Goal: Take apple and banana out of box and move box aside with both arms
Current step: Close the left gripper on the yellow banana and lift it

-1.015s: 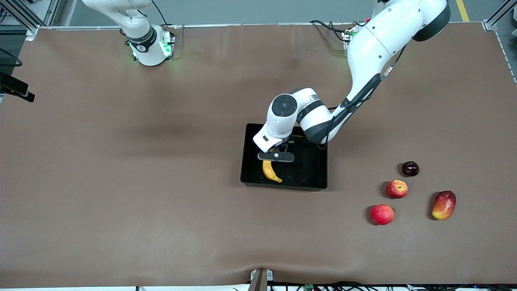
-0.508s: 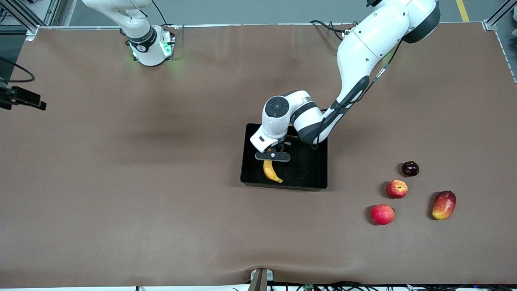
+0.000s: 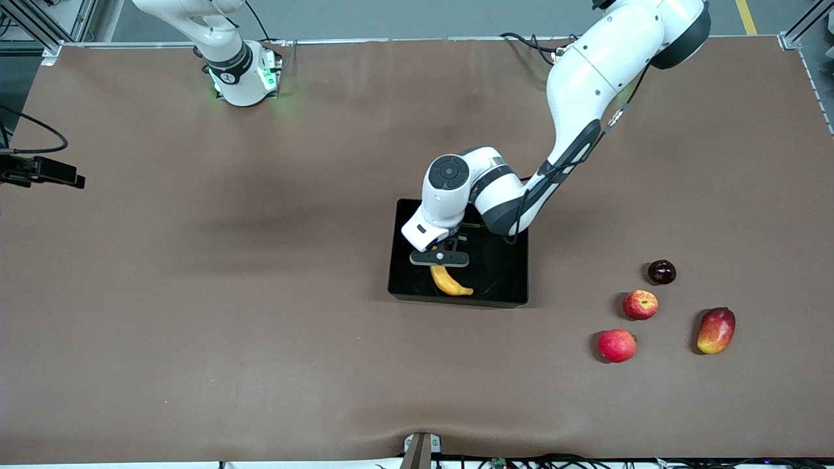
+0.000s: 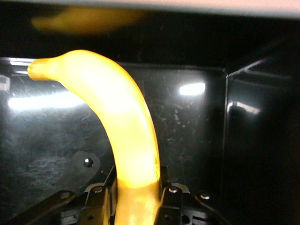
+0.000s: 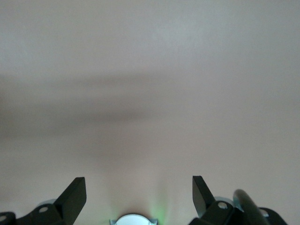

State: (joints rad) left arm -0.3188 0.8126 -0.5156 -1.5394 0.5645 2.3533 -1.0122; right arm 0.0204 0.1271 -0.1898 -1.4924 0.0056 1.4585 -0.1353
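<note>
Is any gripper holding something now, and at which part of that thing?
The left gripper holds the long curved yellow banana near one end, over the black plastic bin. The right gripper is open and holds nothing.

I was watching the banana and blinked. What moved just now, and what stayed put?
The banana, between the left gripper fingers in the black box, swung its free tip toward the left arm's end. The right gripper, open, slid slightly at the table edge. The box, both apples and the other two fruits stayed put.

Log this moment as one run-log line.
left gripper: shut on banana, in box | right gripper: open, moving down | apple: on table
</note>
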